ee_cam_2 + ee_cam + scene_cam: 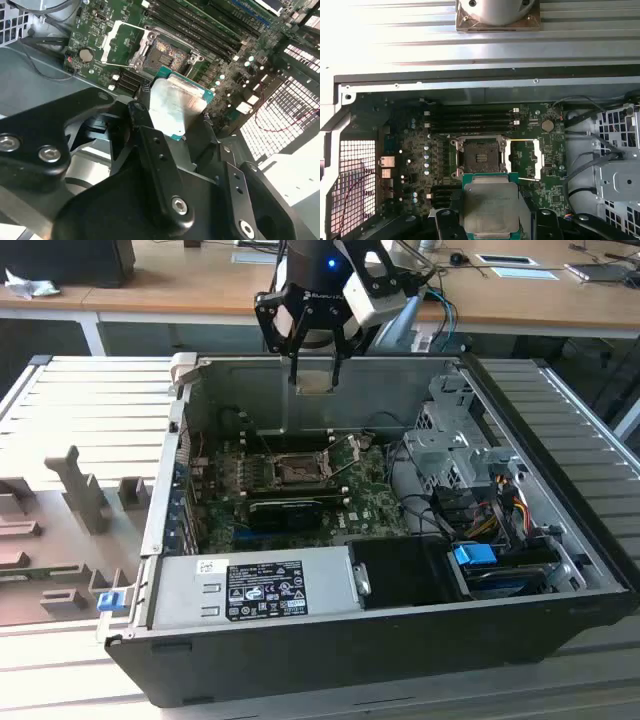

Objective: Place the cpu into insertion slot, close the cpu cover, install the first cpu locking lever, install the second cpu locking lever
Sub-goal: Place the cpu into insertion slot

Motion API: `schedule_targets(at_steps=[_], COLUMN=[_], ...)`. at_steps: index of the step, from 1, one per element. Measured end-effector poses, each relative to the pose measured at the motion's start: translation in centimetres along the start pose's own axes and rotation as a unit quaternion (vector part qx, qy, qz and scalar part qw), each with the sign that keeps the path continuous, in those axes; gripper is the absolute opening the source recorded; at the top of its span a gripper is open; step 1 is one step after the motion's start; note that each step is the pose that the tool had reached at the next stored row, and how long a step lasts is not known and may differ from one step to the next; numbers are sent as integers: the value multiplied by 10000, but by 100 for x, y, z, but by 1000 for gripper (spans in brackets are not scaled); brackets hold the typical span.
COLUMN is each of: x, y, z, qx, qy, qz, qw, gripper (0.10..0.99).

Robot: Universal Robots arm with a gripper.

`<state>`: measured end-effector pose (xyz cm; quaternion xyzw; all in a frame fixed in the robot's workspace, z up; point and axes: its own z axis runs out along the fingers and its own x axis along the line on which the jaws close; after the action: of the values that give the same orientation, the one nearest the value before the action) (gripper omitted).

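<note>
My gripper (315,368) hangs above the board in the open computer case, shut on the cpu (315,382), a pale silvery square chip with a green edge. In both wrist views the cpu (490,206) (177,105) sits between the black fingers (448,226), high above the green board. The insertion slot (298,472) (480,157) (168,53) lies open below, dark centre showing inside a silver rim. The cpu cover (527,159) (122,43), a thin silver frame, is swung open beside the slot.
The case (590,570) walls ring the board. A long black card (290,508) lies just in front of the slot, a power supply (255,588) at the front, and a drive cage (450,440) with cables on the exterior view's right. Grey fixtures (80,490) stand on the left table.
</note>
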<state>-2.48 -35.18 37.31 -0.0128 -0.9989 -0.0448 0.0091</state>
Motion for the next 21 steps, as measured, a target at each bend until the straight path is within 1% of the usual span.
schedule_targets(at_steps=[8,21], x=[1,1], y=[0,0], z=[0,0], qx=[-3,-7], qy=[-16,-34], qz=[175,381], qw=[9998,9993], gripper=[529,529])
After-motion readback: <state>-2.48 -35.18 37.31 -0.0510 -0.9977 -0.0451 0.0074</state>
